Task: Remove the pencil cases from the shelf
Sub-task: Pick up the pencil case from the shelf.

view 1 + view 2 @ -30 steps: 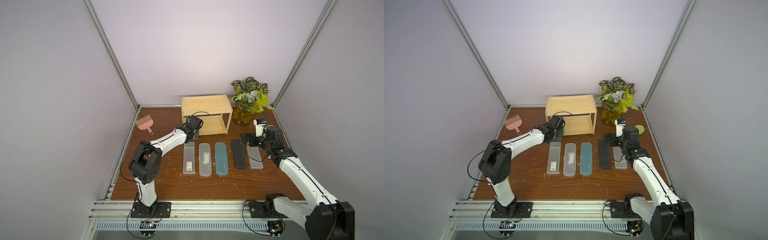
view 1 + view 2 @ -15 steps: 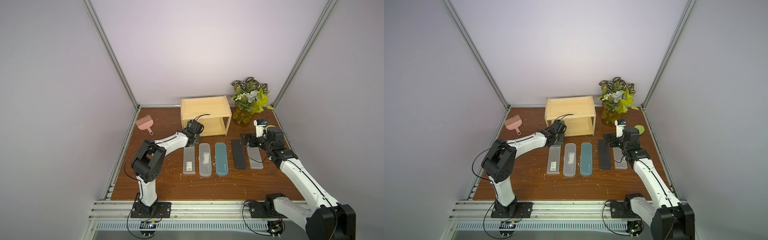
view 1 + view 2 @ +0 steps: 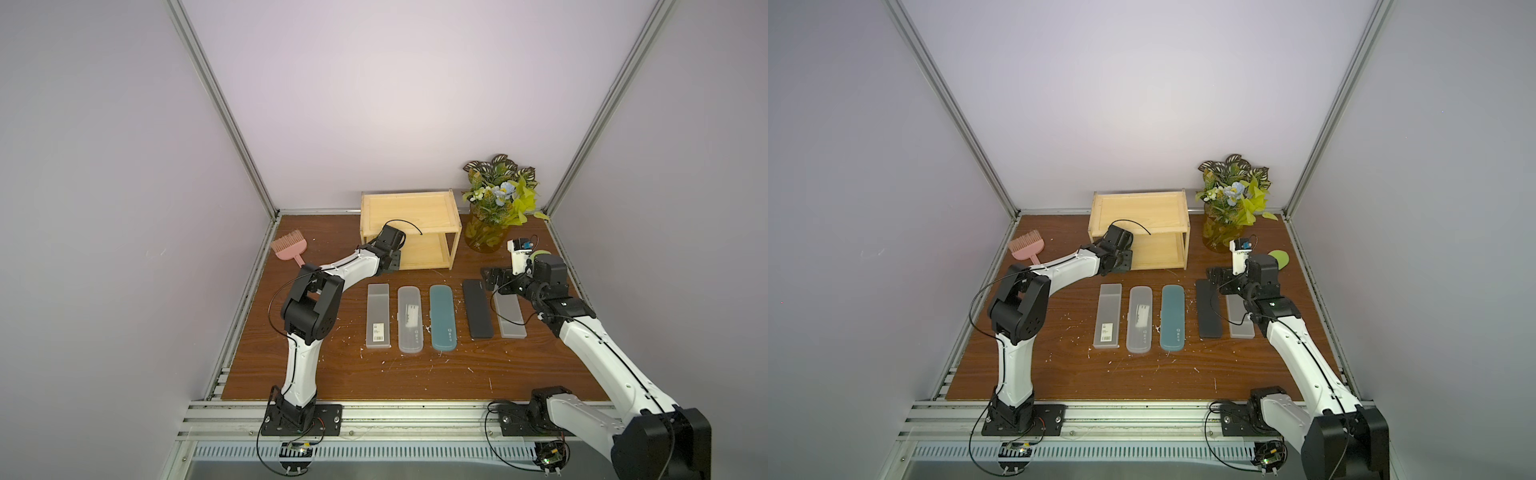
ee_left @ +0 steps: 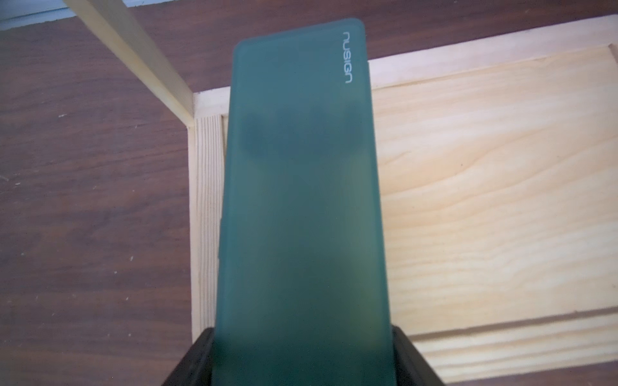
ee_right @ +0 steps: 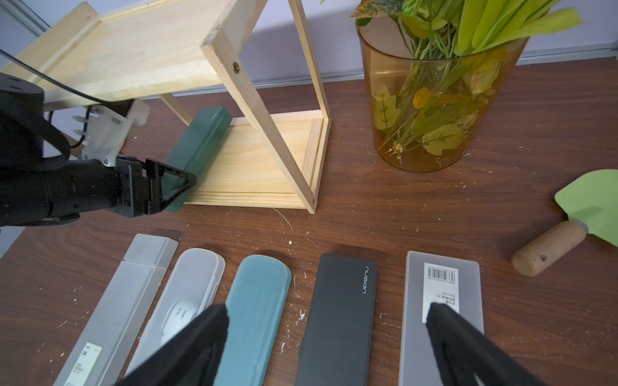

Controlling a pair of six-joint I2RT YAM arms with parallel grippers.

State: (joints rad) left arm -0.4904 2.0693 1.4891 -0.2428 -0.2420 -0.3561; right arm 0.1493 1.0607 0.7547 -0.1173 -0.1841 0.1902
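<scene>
Overhead, dark green case (image 5: 200, 140) lost behind left hand (image 4: 302, 334) clamping it, right hand (image 5: 327, 309) spread apart

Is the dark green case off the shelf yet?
Partly out: the left hand grips the dark green case tilted, its far end over the lower board of the shelf.

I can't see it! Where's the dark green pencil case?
In the right wrist view, the left gripper holds the green case over the shelf's lower tier.
</scene>
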